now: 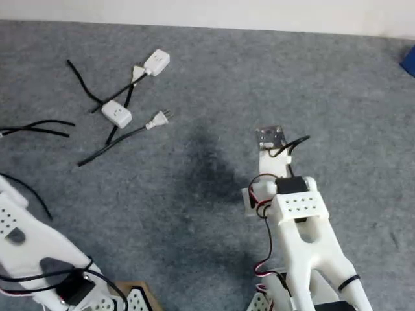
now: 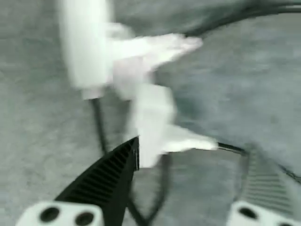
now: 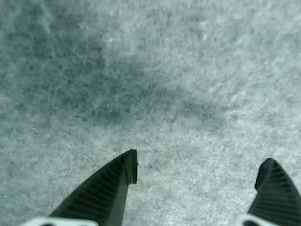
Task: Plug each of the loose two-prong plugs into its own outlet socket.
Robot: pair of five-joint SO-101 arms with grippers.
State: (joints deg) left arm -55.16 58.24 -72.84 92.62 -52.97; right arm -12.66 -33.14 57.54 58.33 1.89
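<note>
the loose plug (image 1: 159, 118) is lying on the grey worktop (image 1: 214, 78) just beside an outlet socket (image 1: 117, 114), w/ the left fingers (image 2: 115, 176) and right fingers (image 3: 113, 186) both standing apart.

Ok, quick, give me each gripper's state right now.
Left gripper: open, nothing clamped.
Right gripper: open, empty, above the grey felt table cover.
</note>
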